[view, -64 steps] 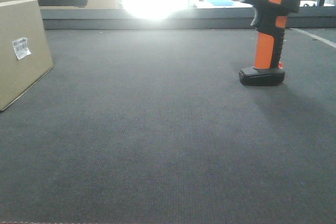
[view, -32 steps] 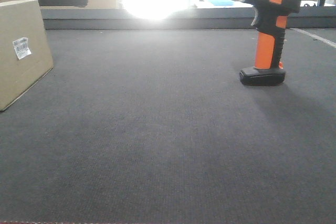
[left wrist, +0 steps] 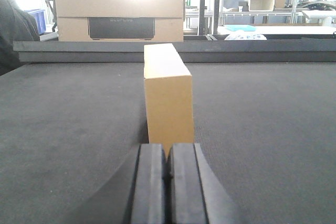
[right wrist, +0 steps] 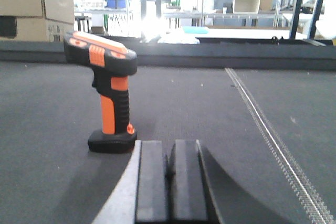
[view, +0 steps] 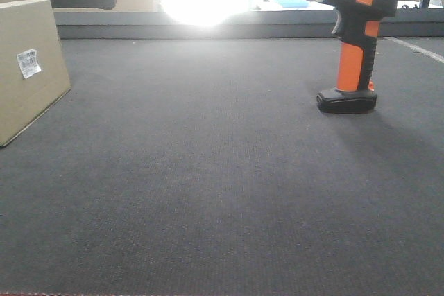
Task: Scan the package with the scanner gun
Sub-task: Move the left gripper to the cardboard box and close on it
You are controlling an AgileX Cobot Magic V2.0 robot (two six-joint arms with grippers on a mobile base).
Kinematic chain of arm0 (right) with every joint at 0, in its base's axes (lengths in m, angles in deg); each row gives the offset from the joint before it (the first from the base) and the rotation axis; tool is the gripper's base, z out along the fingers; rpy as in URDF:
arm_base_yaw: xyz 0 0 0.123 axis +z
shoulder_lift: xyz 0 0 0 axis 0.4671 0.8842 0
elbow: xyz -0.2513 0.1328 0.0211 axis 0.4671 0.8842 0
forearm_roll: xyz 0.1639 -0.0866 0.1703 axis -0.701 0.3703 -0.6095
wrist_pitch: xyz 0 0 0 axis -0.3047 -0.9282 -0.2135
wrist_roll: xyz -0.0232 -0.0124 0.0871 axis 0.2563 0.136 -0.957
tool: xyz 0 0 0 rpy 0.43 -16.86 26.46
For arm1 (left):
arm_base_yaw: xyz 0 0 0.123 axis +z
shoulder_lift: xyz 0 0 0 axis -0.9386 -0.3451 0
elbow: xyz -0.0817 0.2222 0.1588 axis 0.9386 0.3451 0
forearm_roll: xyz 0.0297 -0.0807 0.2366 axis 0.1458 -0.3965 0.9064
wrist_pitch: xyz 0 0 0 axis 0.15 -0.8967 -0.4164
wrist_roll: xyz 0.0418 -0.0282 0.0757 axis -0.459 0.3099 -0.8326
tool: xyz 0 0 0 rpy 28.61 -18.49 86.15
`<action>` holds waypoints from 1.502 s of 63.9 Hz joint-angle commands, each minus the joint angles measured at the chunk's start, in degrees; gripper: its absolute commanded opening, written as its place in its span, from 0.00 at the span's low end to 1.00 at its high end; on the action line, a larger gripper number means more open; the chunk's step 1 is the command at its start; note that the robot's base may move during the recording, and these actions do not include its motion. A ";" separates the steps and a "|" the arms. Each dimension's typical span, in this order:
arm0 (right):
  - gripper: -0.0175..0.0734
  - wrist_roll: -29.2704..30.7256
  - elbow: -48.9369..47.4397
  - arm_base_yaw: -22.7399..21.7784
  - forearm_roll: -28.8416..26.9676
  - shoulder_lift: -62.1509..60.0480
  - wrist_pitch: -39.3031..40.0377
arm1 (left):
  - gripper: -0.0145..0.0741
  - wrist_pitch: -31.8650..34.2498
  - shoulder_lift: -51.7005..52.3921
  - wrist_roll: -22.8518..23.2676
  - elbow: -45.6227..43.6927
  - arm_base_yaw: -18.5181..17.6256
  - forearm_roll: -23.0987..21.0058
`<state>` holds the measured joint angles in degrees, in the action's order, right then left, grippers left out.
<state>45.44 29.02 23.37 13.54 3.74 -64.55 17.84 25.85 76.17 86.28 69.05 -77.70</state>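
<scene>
1. The plain tan cardboard package stands on the dark grey fabric table top at the left edge of the front view; its small white barcode label is on the face turned to the middle of the table.
2. The black and orange pistol-shaped scanner gun stands upright on its flat black foot at the far right, well apart from the package.
3. The left gripper has its pads pressed together and holds nothing; the narrow end of the package is straight before it, near but not touching.
4. The right gripper is also closed and empty; the scanner gun stands ahead of it and a little to its left.
5. I judge that the step in hand is the reach for the scanner gun; the right fingers should part first, then come around the orange stem above the foot and close squarely, so that the gun does not tip.
6. The label should stay turned to the scanner's head.
7. Against the frame of one second ago almost nothing differs; the scanner gun seems to sit very slightly more to the right, but this may be only the camera.
</scene>
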 commanded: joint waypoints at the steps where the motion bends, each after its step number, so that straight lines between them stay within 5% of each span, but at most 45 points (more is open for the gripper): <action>1: 0.02 0.15 -0.01 0.06 0.05 -0.19 2.93 | 0.04 2.51 0.22 0.00 -0.20 0.11 0.21; 23: 0.02 0.15 -1.86 0.06 0.02 -0.19 6.24 | 0.04 14.32 0.22 0.00 -1.32 0.11 -1.05; 42: 0.02 0.15 -27.20 0.12 0.02 7.36 -11.34 | 0.04 -9.31 -6.25 0.00 -25.85 0.11 -0.67; 54: 0.03 0.15 -36.07 0.12 0.02 20.34 -11.75 | 0.04 -17.90 -18.66 0.00 -37.85 0.00 -0.67; 62: 0.24 0.15 -38.38 0.12 0.02 26.92 -11.75 | 0.04 -20.82 -26.13 0.00 -43.01 0.00 -0.67; 75: 0.77 0.15 -38.61 0.12 0.02 35.30 -11.36 | 0.05 -20.82 -34.32 0.00 -47.13 -0.96 -0.67; 83: 0.82 0.15 -38.61 0.12 0.02 38.22 -10.64 | 0.19 -20.61 -36.70 0.00 -47.37 -1.82 -0.67; 96: 0.82 0.15 -38.61 1.76 -1.49 40.76 -7.35 | 0.70 -20.28 -39.71 0.00 -48.66 -1.80 -0.67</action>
<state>45.44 -9.12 24.16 12.58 43.80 -74.32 -3.17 -12.69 76.17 38.90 67.57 -78.27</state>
